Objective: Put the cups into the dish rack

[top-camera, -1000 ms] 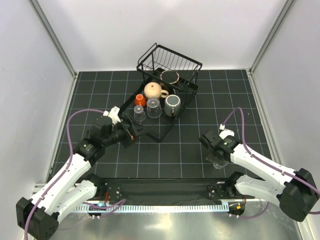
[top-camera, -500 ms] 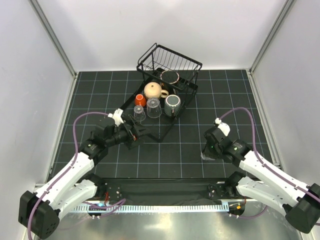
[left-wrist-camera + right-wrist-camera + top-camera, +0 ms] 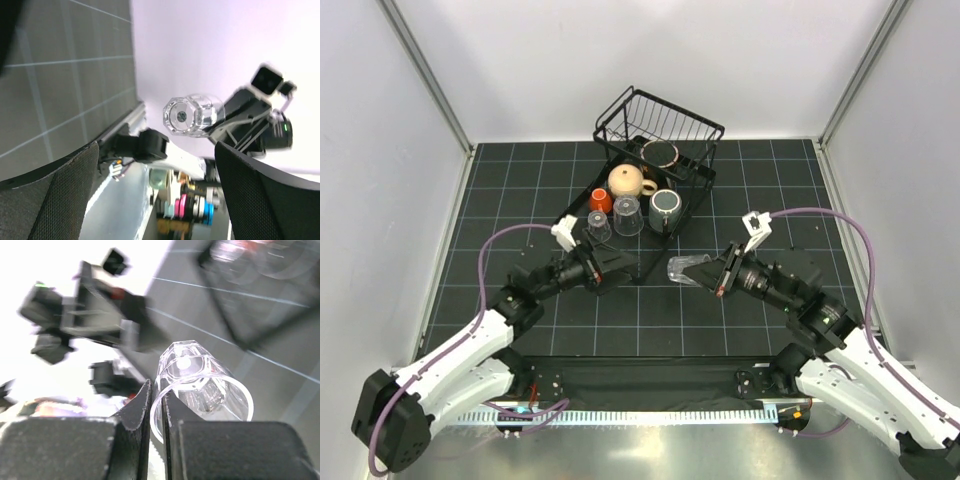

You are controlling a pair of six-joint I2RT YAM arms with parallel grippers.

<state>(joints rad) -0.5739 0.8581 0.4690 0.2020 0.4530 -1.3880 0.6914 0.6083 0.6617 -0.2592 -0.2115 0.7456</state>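
My right gripper (image 3: 703,274) is shut on the rim of a clear glass tumbler (image 3: 684,270), which hangs on its side above the table's middle. In the right wrist view the two fingers pinch the tumbler's (image 3: 202,385) wall, one inside and one outside. My left gripper (image 3: 618,266) is open and faces the tumbler (image 3: 192,115) from the left, a short gap away, with nothing between its fingers. The black wire dish rack (image 3: 660,122) stands behind. On its lower frame sit an orange cup (image 3: 601,200), a beige mug (image 3: 628,181), a grey mug (image 3: 665,210) and two clear tumblers (image 3: 613,222). A brown-rimmed cup (image 3: 660,153) sits further back.
The rack's near corner (image 3: 639,281) lies just below and between the two grippers. White walls close in the black gridded table (image 3: 520,180) on three sides. A metal rail (image 3: 640,412) runs along the near edge by the arm bases.
The right gripper shut on the tumbler at the near right, lifted it and swung it left to the middle, tipping it sideways. The left gripper moved right and turned to face it.
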